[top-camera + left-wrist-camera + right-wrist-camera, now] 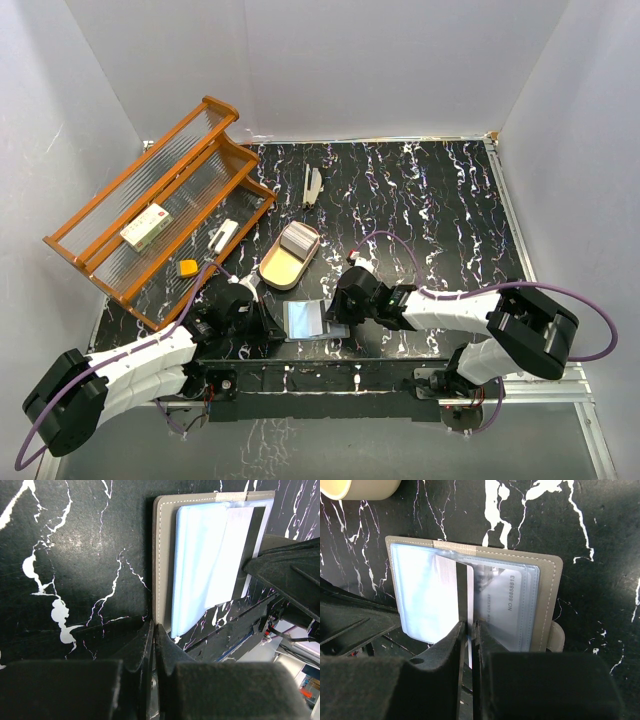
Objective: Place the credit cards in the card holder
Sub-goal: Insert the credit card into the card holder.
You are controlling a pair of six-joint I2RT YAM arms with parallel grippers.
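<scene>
My left gripper, closed at the card holder's left edge, and my right gripper, part open around a credit card over its sleeves, crowd both sides. The tan tray sits just behind. The orange rack walls off the left; the table's right half lies open.

Overhead view: bright, even, diffuse light. The white walls wash pale, and the dark worktop shows no glare. A soft shadow lies under the rack at 9 o'clock.

Left wrist view: dimmer. There is a broad sheen on the worktop at 10 o'clock, and the holder sleeves are overexposed pale blue at 1 o'clock. The left fingers at 6 o'clock are black and out of focus.

Right wrist view: the sleeves glare at 9 o'clock. The card in the right fingers bleaches white, while the print at centre stays sharp. The fingers are blurred.
</scene>
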